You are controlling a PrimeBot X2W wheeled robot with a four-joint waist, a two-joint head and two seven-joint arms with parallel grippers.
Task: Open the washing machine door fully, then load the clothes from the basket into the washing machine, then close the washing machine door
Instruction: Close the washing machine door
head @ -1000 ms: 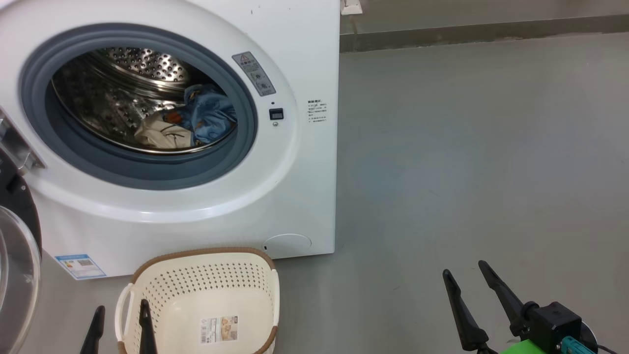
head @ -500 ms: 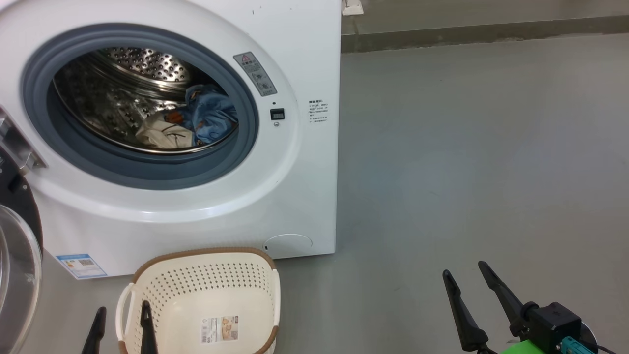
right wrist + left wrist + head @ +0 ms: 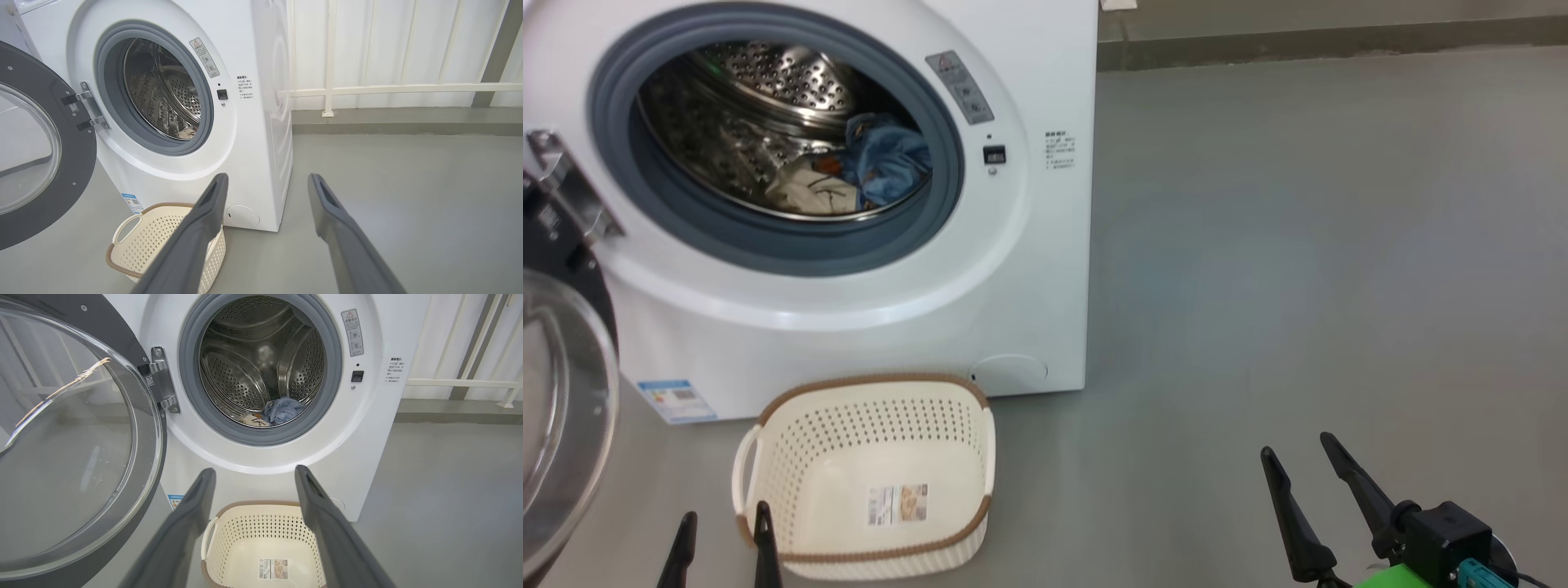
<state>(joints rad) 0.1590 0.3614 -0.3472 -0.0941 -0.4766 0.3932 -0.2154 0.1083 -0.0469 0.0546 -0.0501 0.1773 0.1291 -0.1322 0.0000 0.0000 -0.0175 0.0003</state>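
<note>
- Left gripper point(image 3: 254, 470): released, nothing held; I read it at 7 o'clock in head view, by the basket point(image 3: 874, 380).
- Right gripper point(image 3: 1297, 445): released, at 5 o'clock over the floor point(image 3: 1298, 245).
- Basket: on the floor, 6 o'clock of the washing machine point(image 3: 1045, 269).
- Clothes point(image 3: 882, 159): inside the drum.
- Washing machine door point(image 3: 61, 457): swung open, at 9 o'clock.

Warning sticker point(image 3: 960, 88): grey, red triangle sign, upper centre-left, on the washing machine point(image 3: 1029, 269); wording illegible.
Printed block point(image 3: 1060, 151): black lines just right of it; illegible.
Energy label point(image 3: 676, 400): blue, machine's lower left; illegible.
Basket sticker point(image 3: 897, 504): inside the basket point(image 3: 874, 382); illegible.
</note>
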